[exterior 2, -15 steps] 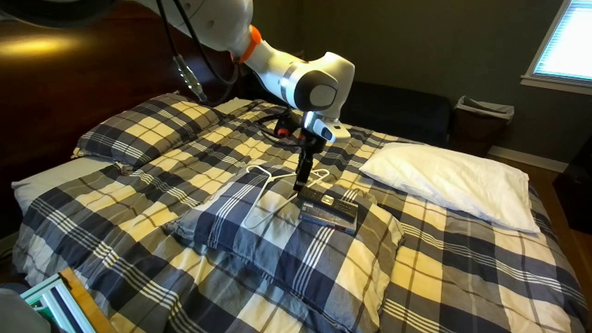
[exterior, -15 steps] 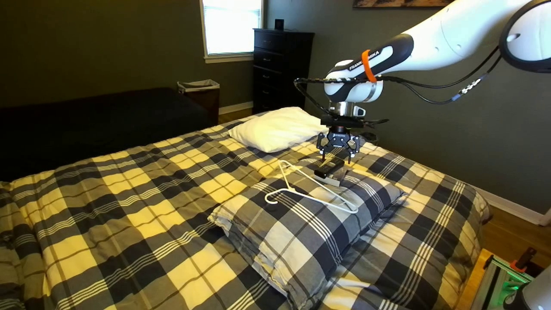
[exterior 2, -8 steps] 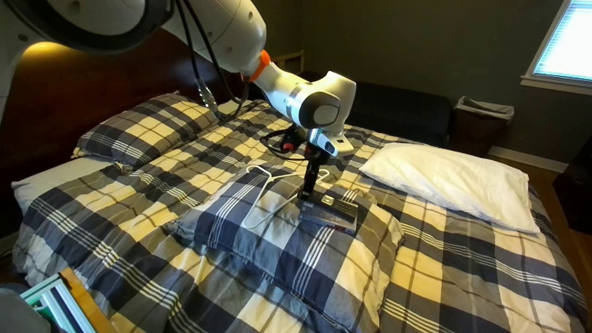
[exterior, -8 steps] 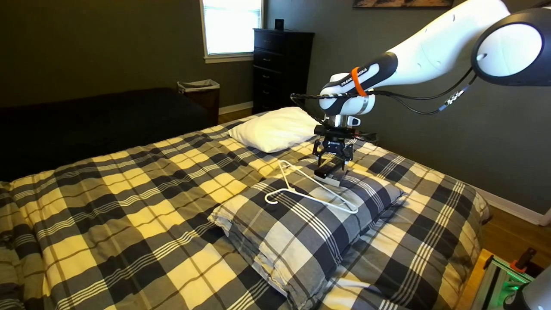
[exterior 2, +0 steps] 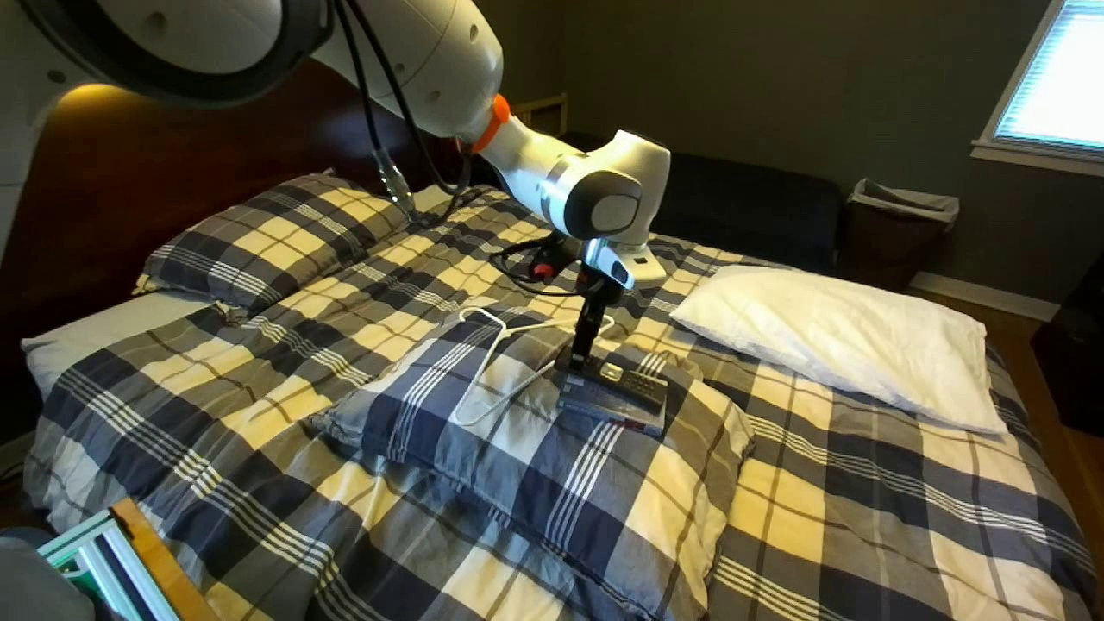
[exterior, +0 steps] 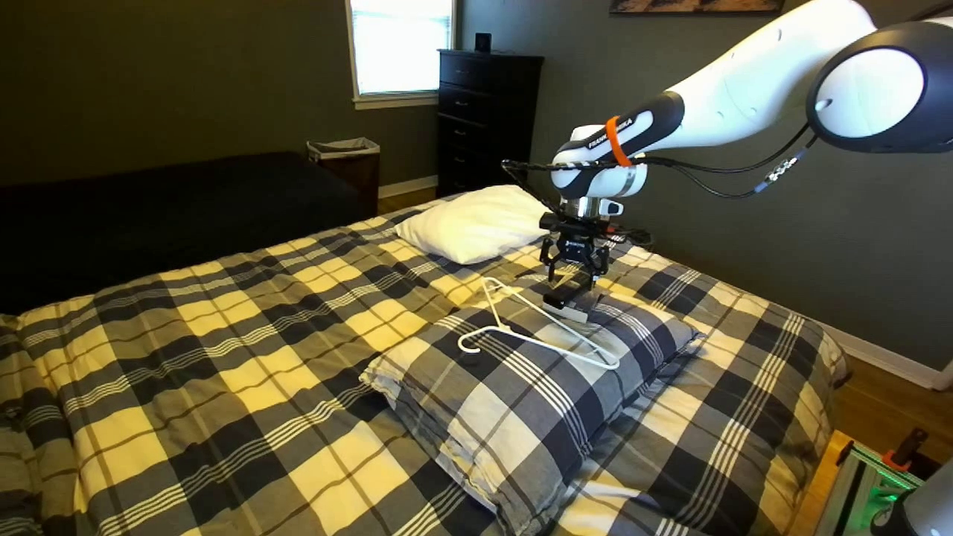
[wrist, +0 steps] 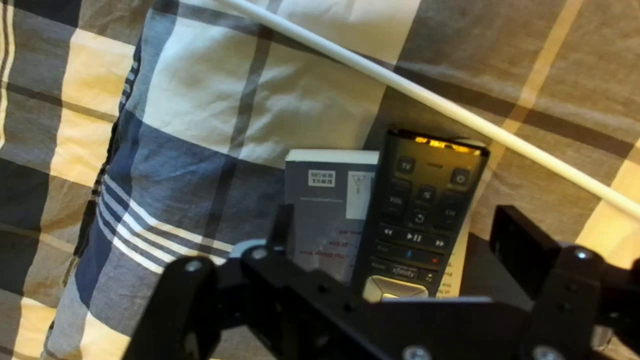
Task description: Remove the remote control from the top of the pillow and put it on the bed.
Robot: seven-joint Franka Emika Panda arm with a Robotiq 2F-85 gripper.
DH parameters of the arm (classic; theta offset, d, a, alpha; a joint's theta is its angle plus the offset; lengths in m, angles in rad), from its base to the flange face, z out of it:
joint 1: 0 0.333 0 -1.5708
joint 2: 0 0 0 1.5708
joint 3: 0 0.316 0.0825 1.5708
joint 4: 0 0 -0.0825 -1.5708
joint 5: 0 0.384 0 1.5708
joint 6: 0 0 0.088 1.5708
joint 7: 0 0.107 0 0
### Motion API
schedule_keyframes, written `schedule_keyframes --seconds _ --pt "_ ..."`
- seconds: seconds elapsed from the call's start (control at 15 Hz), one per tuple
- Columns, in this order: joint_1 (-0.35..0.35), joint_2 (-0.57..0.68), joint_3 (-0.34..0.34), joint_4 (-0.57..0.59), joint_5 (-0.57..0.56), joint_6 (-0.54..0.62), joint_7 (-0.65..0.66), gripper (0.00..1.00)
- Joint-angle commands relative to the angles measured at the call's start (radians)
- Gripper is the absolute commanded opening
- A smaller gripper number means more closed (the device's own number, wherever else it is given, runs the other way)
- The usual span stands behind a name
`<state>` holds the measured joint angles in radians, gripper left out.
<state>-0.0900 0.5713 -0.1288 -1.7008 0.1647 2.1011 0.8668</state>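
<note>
Remote control (wrist: 420,215): slim, button-studded | flat book (wrist: 320,215) beneath | puffy plaid pillow (exterior: 514,402) | jaws spread

Dull grey-green walls (exterior: 186,89) meet a brown wood floor (exterior: 886,394) along a pale baseboard (exterior: 408,186). In an exterior view a pale-framed window (exterior: 402,46) glows white at the far side, just left of a tall black dresser (exterior: 488,119) with a small dark object (exterior: 483,42) on top. Nearer and to the left stand a brown bin (exterior: 365,176) with a pale liner (exterior: 344,146) and a long, low black piece of furniture (exterior: 179,216). A picture (exterior: 696,5), only partly in view, hangs high at the right.
</note>
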Motion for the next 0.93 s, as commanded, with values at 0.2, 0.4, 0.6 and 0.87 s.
schedule_keyframes --seconds 0.2,0.4,0.6,0.87 --pt "0.016 0.128 -0.015 0.113 0.014 0.053 0.110 1.00" --pt "0.016 0.171 -0.012 0.164 0.010 0.042 0.119 1.00" --pt "0.011 0.207 -0.005 0.205 0.016 0.034 0.107 0.75" --pt "0.007 0.234 -0.005 0.233 0.019 0.028 0.104 0.49"
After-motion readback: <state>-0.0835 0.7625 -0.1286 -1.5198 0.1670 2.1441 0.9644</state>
